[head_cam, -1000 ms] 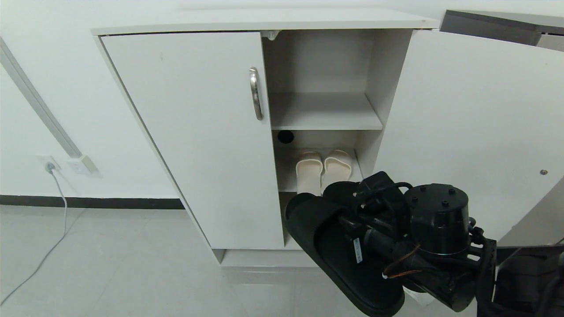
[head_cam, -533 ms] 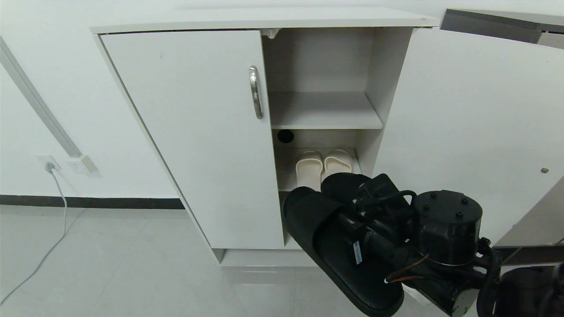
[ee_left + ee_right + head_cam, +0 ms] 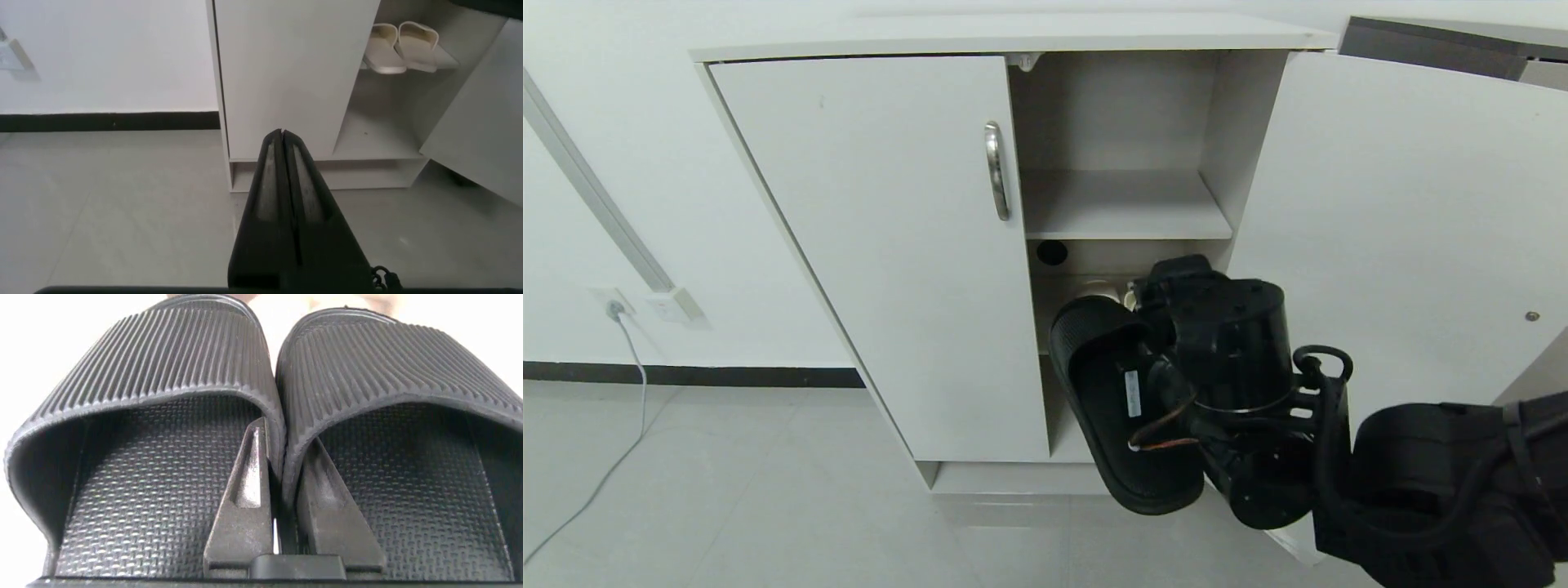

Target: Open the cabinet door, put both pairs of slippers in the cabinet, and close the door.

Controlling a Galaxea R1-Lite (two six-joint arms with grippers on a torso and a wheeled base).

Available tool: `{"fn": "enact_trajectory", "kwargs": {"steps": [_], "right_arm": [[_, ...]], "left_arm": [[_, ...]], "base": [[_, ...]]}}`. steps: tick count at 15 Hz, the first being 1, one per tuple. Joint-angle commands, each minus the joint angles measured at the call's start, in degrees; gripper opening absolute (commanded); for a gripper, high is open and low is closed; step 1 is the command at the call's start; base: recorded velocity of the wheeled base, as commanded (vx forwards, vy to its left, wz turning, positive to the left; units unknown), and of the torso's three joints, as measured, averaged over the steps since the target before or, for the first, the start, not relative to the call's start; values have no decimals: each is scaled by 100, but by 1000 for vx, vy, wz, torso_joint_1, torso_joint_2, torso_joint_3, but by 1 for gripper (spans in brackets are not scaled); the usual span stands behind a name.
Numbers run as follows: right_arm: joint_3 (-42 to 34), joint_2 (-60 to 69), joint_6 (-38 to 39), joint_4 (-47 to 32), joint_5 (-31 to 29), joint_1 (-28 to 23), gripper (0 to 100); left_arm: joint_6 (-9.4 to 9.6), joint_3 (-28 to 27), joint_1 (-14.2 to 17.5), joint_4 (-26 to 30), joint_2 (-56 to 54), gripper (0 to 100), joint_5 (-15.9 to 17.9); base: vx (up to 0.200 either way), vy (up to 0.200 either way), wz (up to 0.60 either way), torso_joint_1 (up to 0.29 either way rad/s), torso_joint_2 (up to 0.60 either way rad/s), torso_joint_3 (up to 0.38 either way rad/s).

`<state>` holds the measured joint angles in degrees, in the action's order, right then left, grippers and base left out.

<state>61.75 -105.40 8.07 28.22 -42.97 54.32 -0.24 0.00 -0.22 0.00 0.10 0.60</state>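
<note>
- The black slippers (image 3: pixel 1123 408) are a matte pair with ribbed straps and fine-textured footbeds. The two lie side by side, with their inner walls pressed together.
- They are held off the floor (image 3: pixel 768 506), before the open right half of the cabinet (image 3: pixel 1013 33). They are tilted, with the toes up towards the lower compartments and the heels hanging down and outward.
- The white slippers (image 3: pixel 404 45) sit side by side on the lower shelf inside the cabinet.
- The right door (image 3: pixel 1388 204) stands swung wide, while the left door (image 3: pixel 874 245), with its metal handle (image 3: pixel 996 171), is closed.
- In the head view the right arm's bulky wrist covers one black slipper almost wholly. The held pair hides most of the white slippers, leaving a pale edge (image 3: pixel 1098 287) above the strap.
- The right gripper (image 3: pixel 284 457) has one finger in each black slipper and is clamped on the adjoining inner walls just behind the straps. The forearm comes in from the lower right of the head view.
- The left gripper (image 3: pixel 282 139) has its fingers pressed together on nothing. It hangs low over the floor, pointing towards the closed left door and well apart from it.
</note>
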Motion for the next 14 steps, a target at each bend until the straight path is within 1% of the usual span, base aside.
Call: {"fn": "enact_trajectory", "kwargs": {"steps": [1, 2, 3, 4, 5, 6, 8, 10, 14], "right_arm": [[1270, -51, 371, -1135, -387, 79, 0], [1613, -51, 415, -1495, -423, 79, 0], [1665, -51, 415, -1539, -431, 79, 0], [2149, -86, 423, -1961, -563, 70, 0], [2281, -121, 423, -2057, -581, 52, 0], [2342, -156, 423, -2066, -590, 26, 0], [2579, -350, 423, -2057, -800, -27, 0], [2720, -420, 423, -2057, -818, -53, 0], [2650, -429, 415, -2075, -827, -53, 0]], "left_arm": [[-2, 0, 4, 0, -1, 0, 2], [-2, 0, 4, 0, -1, 0, 2], [-2, 0, -4, 0, -1, 0, 2], [-2, 0, -4, 0, -1, 0, -7], [-2, 0, -4, 0, -1, 0, -7], [-2, 0, 4, 0, -1, 0, 2], [-2, 0, -4, 0, -1, 0, -7], [-2, 0, 4, 0, -1, 0, -7], [-2, 0, 4, 0, -1, 0, -7]], "base": [[0, 0, 0, 0, 0, 0], [0, 0, 0, 0, 0, 0], [0, 0, 0, 0, 0, 0], [0, 0, 0, 0, 0, 0], [0, 0, 0, 0, 0, 0], [0, 0, 0, 0, 0, 0], [0, 0, 0, 0, 0, 0], [0, 0, 0, 0, 0, 0], [0, 0, 0, 0, 0, 0]]}}
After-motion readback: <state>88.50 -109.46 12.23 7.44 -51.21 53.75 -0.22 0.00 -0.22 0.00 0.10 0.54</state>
